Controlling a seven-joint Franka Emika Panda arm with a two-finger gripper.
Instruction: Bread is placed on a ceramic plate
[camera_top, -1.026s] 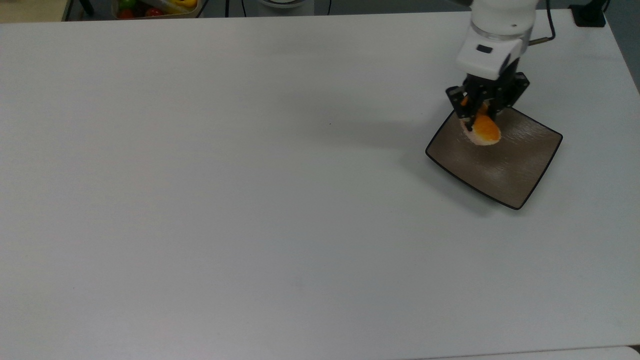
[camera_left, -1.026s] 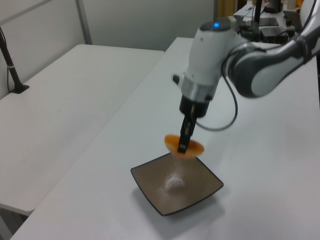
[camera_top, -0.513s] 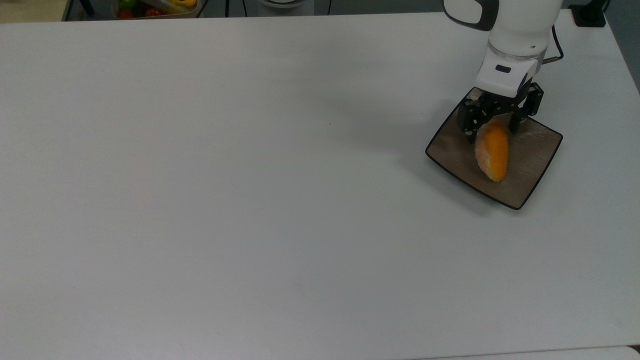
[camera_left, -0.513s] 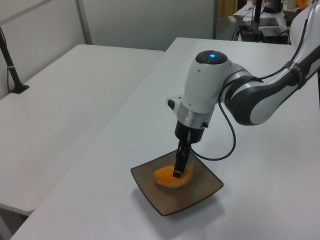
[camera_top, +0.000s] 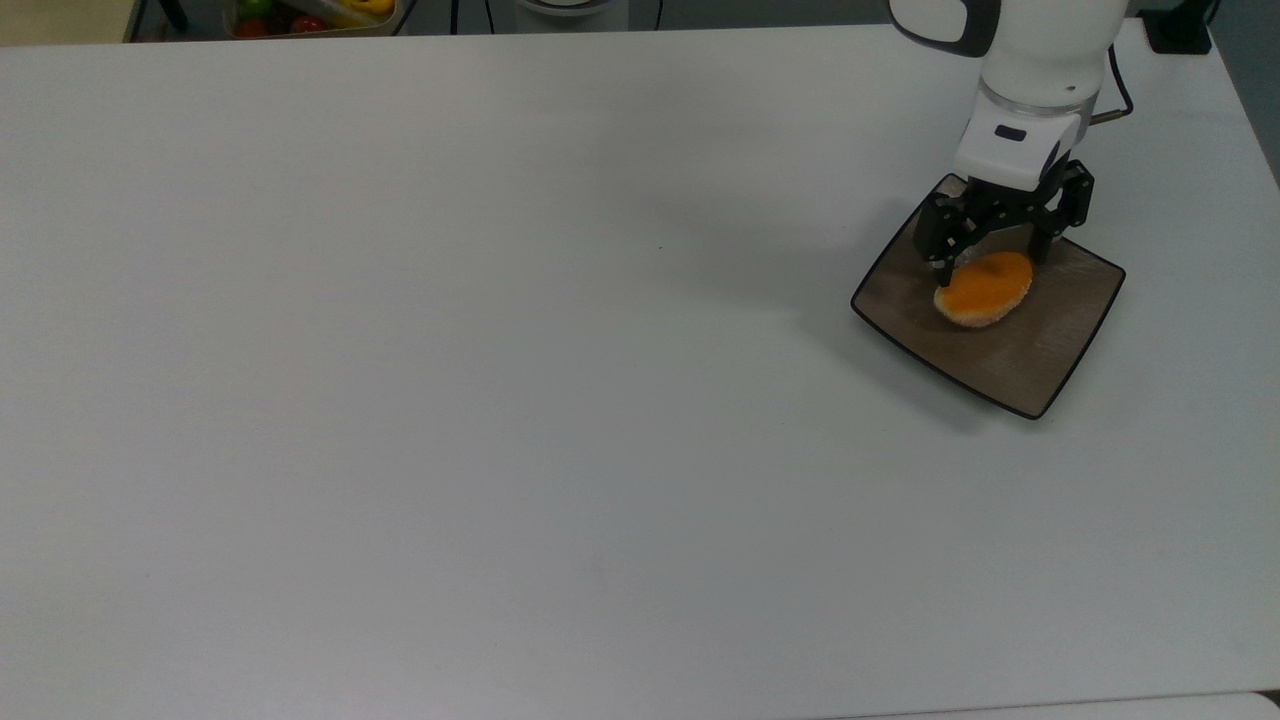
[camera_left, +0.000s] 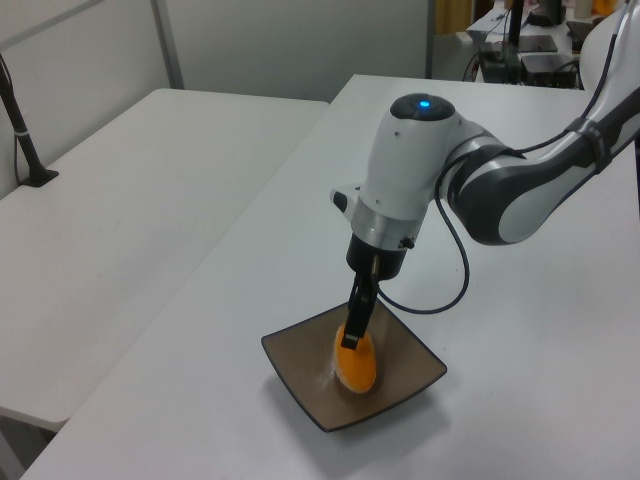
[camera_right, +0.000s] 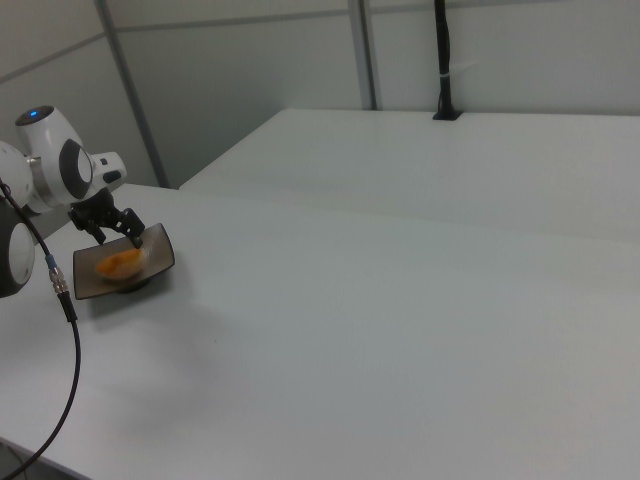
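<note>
The bread, an oval orange-topped bun with a pale edge, lies on the ceramic plate, a square grey-brown dish with a thin black rim at the top view's right. My gripper stands open just over the bun's far side, one finger to either side of it. From the left view the bread rests in the plate under the gripper. The right view has the bread, plate and gripper at its left.
A tray of coloured fruit sits beyond the table's far edge at the top view's upper left. A black block lies at the far right corner. A second white table stands alongside.
The gripper carried the bread down from above the plate's far edge, then opened. The bun now lies flat on the plate and has turned crosswise.
</note>
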